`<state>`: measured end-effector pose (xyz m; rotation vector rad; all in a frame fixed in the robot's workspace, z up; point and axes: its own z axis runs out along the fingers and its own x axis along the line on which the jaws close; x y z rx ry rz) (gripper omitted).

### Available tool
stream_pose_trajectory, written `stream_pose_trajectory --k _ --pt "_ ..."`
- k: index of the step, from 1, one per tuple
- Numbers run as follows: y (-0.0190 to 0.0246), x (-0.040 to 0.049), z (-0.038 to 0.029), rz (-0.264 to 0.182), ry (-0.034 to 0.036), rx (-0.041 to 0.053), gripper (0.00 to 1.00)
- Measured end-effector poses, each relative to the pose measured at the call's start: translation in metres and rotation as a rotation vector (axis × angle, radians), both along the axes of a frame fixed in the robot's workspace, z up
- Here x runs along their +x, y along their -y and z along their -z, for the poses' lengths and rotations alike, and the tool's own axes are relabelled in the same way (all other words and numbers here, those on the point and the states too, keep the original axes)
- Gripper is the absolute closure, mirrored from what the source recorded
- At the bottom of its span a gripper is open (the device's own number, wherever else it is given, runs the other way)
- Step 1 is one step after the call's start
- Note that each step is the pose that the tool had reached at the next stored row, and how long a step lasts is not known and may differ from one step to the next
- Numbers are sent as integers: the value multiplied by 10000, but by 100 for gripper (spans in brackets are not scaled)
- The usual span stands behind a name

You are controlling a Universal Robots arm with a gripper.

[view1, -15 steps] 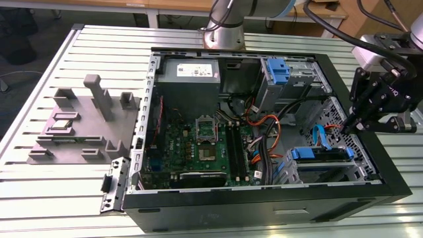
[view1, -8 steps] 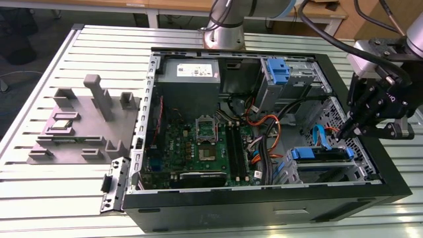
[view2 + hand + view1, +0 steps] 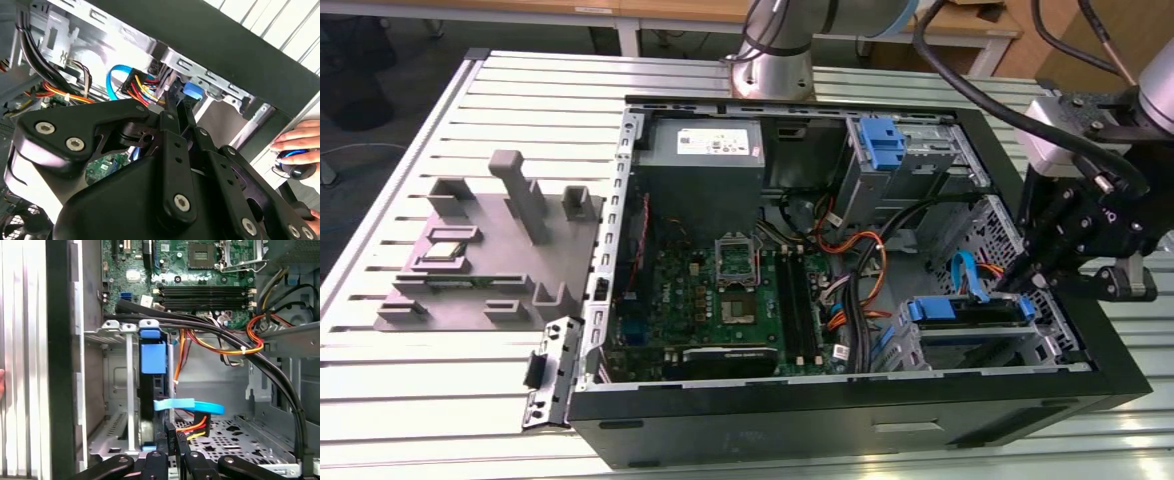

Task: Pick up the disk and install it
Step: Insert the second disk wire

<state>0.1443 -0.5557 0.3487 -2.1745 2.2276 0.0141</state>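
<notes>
Gripper (image 3: 172, 440) clenched, apparently holding something | disk (image 3: 152, 390) seated in bay | risk: I snag cables (image 3: 200, 427) at 3 o'clock of fingers

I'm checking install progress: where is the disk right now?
In the exterior view the disk sits in the drive cage at the case's right side, beside the orange cables, with the tool at it.
</notes>
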Motion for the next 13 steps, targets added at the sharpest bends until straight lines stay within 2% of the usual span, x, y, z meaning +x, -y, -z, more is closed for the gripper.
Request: stream_pose_trajectory --k 6,11,13 --pt "60 -21 32 -29 30 33 79" --pt "84 -52 58 -107 95 113 79" --pt "86 -63 71 -162 123 174 79"
